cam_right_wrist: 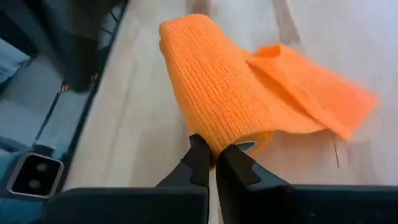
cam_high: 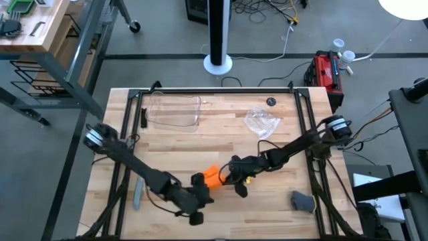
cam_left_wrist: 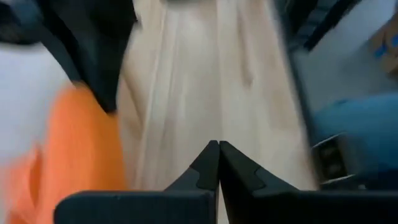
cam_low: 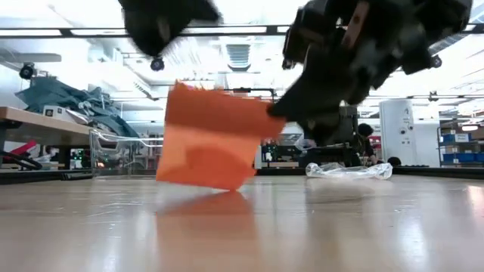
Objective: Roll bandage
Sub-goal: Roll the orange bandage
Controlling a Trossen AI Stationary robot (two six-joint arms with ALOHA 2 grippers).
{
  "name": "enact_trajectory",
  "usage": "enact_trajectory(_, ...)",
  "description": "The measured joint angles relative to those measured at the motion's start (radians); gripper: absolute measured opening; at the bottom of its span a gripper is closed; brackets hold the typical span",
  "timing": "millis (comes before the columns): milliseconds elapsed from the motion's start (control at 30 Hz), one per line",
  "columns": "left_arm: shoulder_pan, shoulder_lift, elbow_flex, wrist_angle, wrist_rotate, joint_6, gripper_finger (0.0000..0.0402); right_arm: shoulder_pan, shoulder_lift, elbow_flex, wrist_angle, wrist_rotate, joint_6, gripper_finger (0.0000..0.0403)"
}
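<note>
The pale wooden table [cam_high: 221, 134] carries a clear plastic tray [cam_high: 175, 111] well beyond the left gripper [cam_high: 198, 189], with crinkled clear wrap [cam_high: 261, 122] and a small dark disc [cam_high: 270, 102] beyond the right gripper [cam_high: 233, 175]. A grey bar [cam_high: 138, 192] lies near the left arm, and a grey lump [cam_high: 302, 200] sits off to the right gripper's outer side.

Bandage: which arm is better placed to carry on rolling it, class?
The right, probably. The right gripper is shut on the bandage, pinching the roll's edge. The left gripper is shut on nothing, beside the bandage.
</note>
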Motion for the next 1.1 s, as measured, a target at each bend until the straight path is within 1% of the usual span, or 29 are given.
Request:
enact_trajectory(100,-0.037,-0.106,0.000,0.006,-0.093,0.069,0.0000,0.020,-0.065,-0.002,-0.032,0.068,-0.048,0.0001)
enact_trajectory(267,-0.102,-0.271,0.001,0.014,-0.361,0.173,0.0000,0.057,-0.212,0.000,-0.148,0.252,-0.142,0.0001)
enact_trajectory(367,-0.117,-0.337,0.002,0.013,-0.523,0.191,0.0000,0.067,-0.302,0.002,-0.179,0.293,-0.168,0.0000)
enact_trajectory(433,-0.117,-0.359,0.002,0.012,-0.581,0.203,0.0000,0.070,-0.353,0.002,-0.185,0.304,-0.174,0.0000)
enact_trajectory(667,-0.104,-0.347,0.000,0.007,-0.661,0.270,0.0000,0.072,-0.488,0.003,-0.195,0.345,-0.205,0.0000)
enact_trajectory(800,-0.101,-0.327,0.000,0.006,-0.701,0.294,0.0010,0.072,-0.528,0.053,-0.289,0.345,-0.194,0.0000)
enact_trajectory(933,-0.085,-0.321,0.000,-0.011,-0.706,0.279,0.0042,0.075,-0.527,0.156,-0.448,0.347,-0.200,0.0000)
enact_trajectory(1100,-0.077,-0.321,-0.001,-0.018,-0.707,0.249,0.0108,0.085,-0.488,0.274,-0.563,0.349,-0.247,0.0000)
